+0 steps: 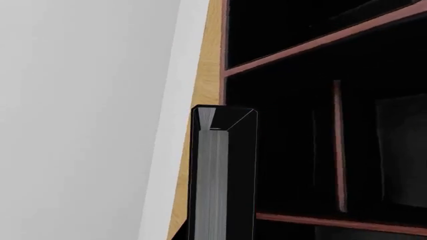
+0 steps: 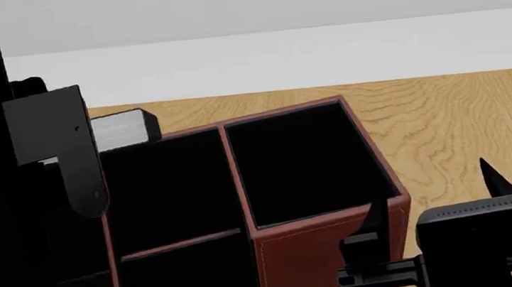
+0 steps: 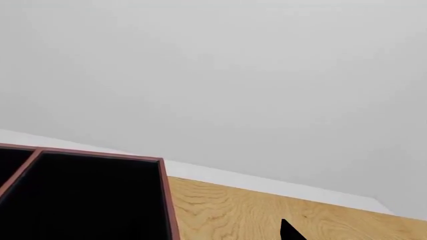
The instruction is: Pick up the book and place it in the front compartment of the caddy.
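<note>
Black hardcover book [image 2: 120, 131] is riding in the left gripper [image 2: 80, 144], high over the rear-left part of the caddy [image 2: 315, 248]; head view shows one finger pressed flat on a cover, so the jaws are judged clamped on the book. Left wrist view is showing the book [image 1: 221, 175] edge-on, white pages visible, hanging over the caddy [image 1: 333, 37] wall line beside the wooden table [image 1: 207, 65]. Risk: the book is sitting over a back cell or the outer wall, not the front compartment; releasing now is likely dropping it wrongly, or catching a divider and tipping outward. Right gripper [image 2: 372, 245] is idling just beside the caddy's right wall; open or closed cannot be told. A nudge could shift the caddy.
</note>
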`<state>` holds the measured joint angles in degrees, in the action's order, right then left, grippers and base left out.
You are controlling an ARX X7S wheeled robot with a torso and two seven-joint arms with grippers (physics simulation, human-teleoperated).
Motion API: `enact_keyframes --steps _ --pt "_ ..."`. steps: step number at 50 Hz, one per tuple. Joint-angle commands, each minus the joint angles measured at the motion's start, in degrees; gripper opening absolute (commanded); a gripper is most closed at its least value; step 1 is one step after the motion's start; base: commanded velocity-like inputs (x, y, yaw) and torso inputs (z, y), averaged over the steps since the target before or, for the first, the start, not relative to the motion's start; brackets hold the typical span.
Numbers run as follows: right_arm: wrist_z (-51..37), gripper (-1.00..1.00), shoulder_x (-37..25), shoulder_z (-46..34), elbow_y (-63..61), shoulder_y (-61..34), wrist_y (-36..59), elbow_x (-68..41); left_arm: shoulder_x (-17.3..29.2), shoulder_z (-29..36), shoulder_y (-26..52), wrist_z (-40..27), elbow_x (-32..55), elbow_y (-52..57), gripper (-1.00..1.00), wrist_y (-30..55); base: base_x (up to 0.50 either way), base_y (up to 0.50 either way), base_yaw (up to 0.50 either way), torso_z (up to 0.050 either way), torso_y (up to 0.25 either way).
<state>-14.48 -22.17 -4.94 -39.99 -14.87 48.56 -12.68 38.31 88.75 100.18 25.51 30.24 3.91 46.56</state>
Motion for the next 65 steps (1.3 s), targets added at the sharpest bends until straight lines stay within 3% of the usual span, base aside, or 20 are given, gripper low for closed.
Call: enact_keyframes --steps 1,16,35,46,65 --pt "-0.08 1.0 -0.13 0.12 0.22 -0.09 -0.12 -0.23 -2.89 0.31 1.95 0.62 -3.72 -2.67 -1.0 -1.85 0.0 0.0 0.0 0.0 0.0" --pt "-0.23 1.0 -0.13 0.55 1.6 1.37 -2.1 -0.25 -6.87 2.16 1.07 4.47 -3.6 -7.1 -1.0 -2.46 0.0 0.0 0.0 0.0 0.002" --pt "-0.39 1.0 -0.43 0.4 1.94 1.47 -2.37 -0.39 -10.05 -1.01 1.38 9.44 -0.29 -15.55 -1.0 -4.81 0.0 0.0 0.0 0.001 0.001" --pt "-0.59 1.0 -0.6 0.37 2.11 1.64 -2.41 -0.44 -13.26 -4.77 3.27 16.28 4.34 -25.31 -1.0 -5.27 0.0 0.0 0.0 0.0 0.002" --pt "-0.77 1.0 -0.61 -0.26 3.01 1.18 -2.72 -0.47 -16.54 -1.25 6.5 27.52 5.17 -31.64 -1.0 -2.41 0.0 0.0 0.0 0.001 0.001"
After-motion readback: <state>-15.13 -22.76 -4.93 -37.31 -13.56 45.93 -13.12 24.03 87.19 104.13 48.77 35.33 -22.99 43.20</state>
